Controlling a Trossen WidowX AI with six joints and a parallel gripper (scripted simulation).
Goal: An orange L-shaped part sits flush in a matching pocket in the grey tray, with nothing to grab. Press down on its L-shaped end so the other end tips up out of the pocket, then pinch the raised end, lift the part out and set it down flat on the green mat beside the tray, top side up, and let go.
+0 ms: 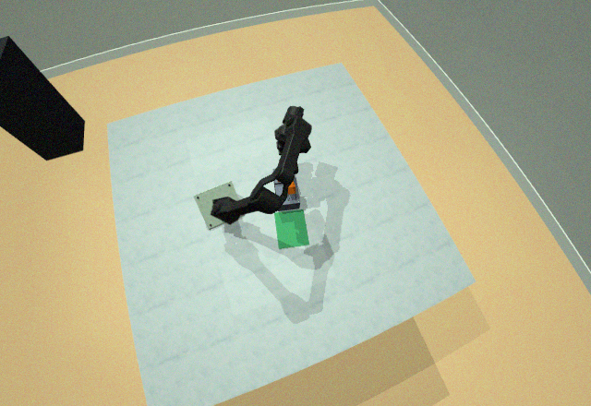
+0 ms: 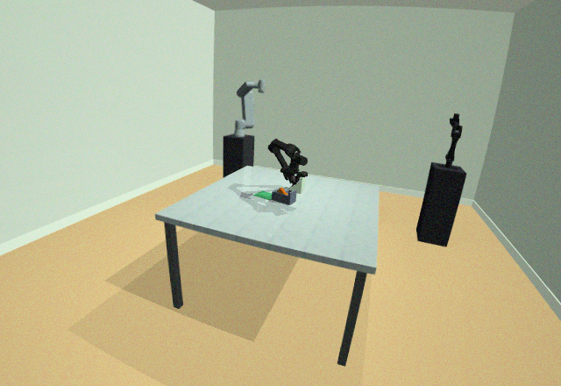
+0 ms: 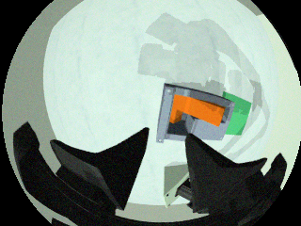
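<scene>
The orange L-shaped part (image 1: 291, 187) (image 2: 282, 190) (image 3: 199, 108) is in the grey tray (image 1: 290, 205) (image 2: 284, 198) (image 3: 163, 118). In the exterior view it looks tilted, its plain end near the green mat standing above the tray's rim. Its L-shaped end is at the tray's far side from the mat. My gripper (image 2: 292, 185) (image 3: 168, 135) is partly open and empty, above the tray's end away from the mat. The arm hides part of the tray in the top view. The green mat (image 1: 286, 238) (image 2: 262, 195) (image 3: 241, 113) lies beside the tray with nothing on it.
The arm's pale base plate (image 1: 204, 203) is beside the tray and mat on the table (image 1: 190, 296) (image 2: 272, 227). A dark pedestal (image 1: 42, 111) stands beyond the table. Two other arms on pedestals (image 2: 237, 155) (image 2: 439, 204) stand behind the table in the exterior view.
</scene>
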